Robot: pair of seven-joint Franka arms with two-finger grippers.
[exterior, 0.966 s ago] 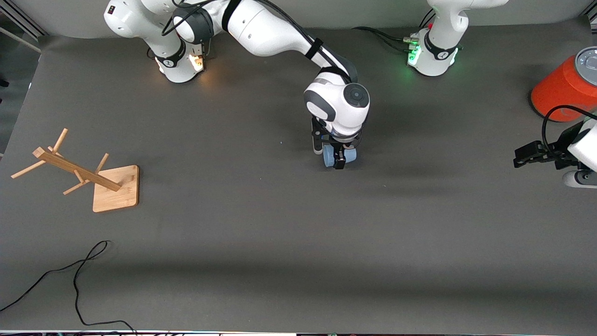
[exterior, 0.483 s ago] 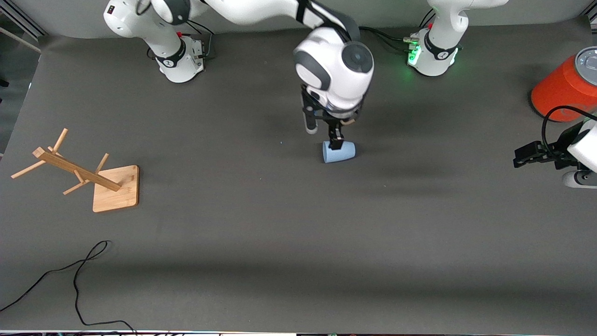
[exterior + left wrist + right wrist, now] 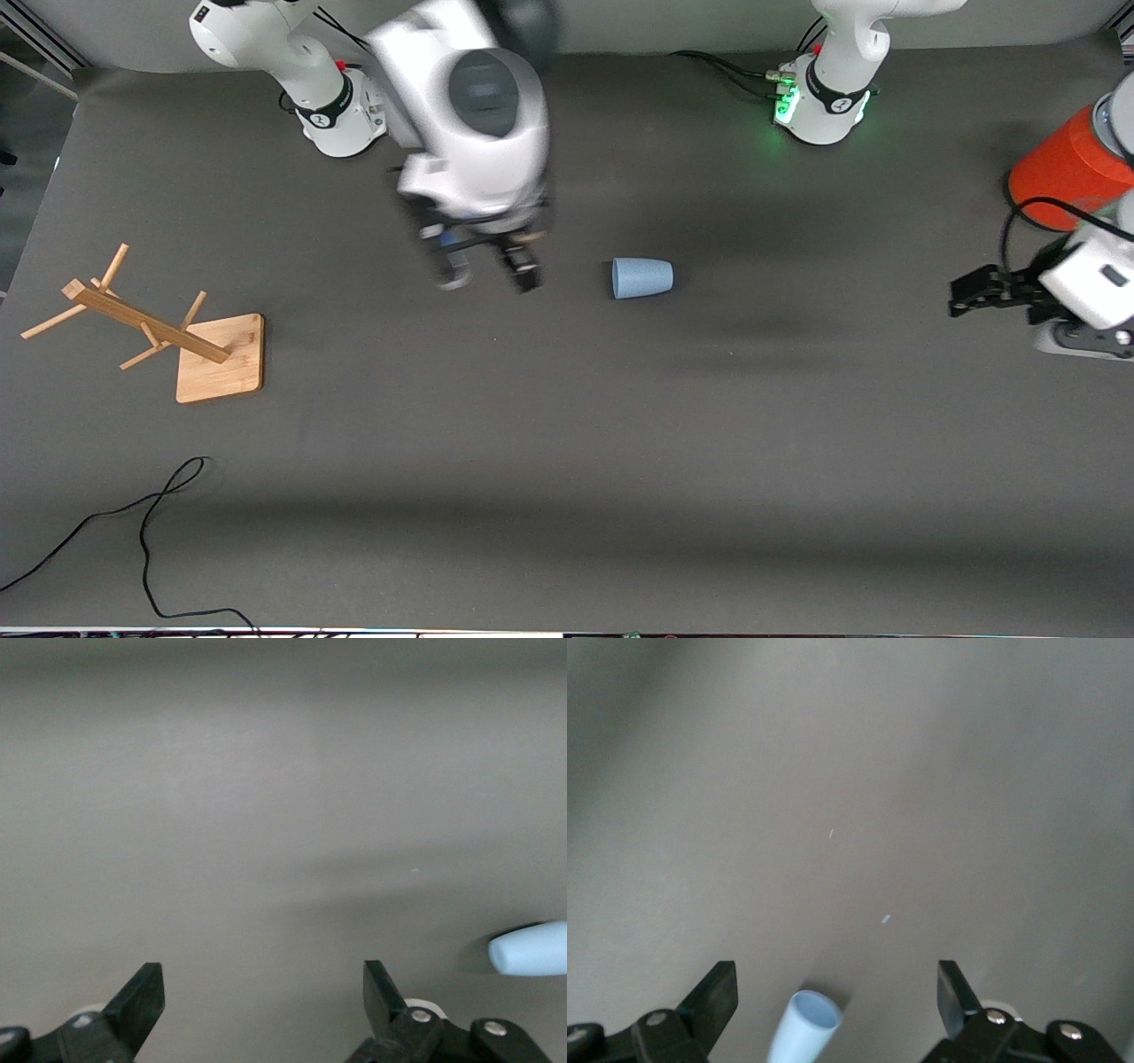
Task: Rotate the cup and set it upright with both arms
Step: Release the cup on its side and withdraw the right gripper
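cup [image 3: 642, 277]: pale blue, handleless, lying on its side on the grey worktop [image 3: 567, 425], untouched, between the two claws and much closer to the right claw.
right claw [image 3: 489, 276]: fingers apart, holding nothing, raised over bare worktop just beside the cup, toward the right arm's end.
left claw [image 3: 979, 297]: fingers apart, empty, well apart from the cup at the left arm's end, close by the orange cylinder [image 3: 1063, 173].
wooden rack [image 3: 151, 332]: standing upright, at the right arm's end.
black cable [image 3: 133, 532]: loose, nearer the front camera than the rack.
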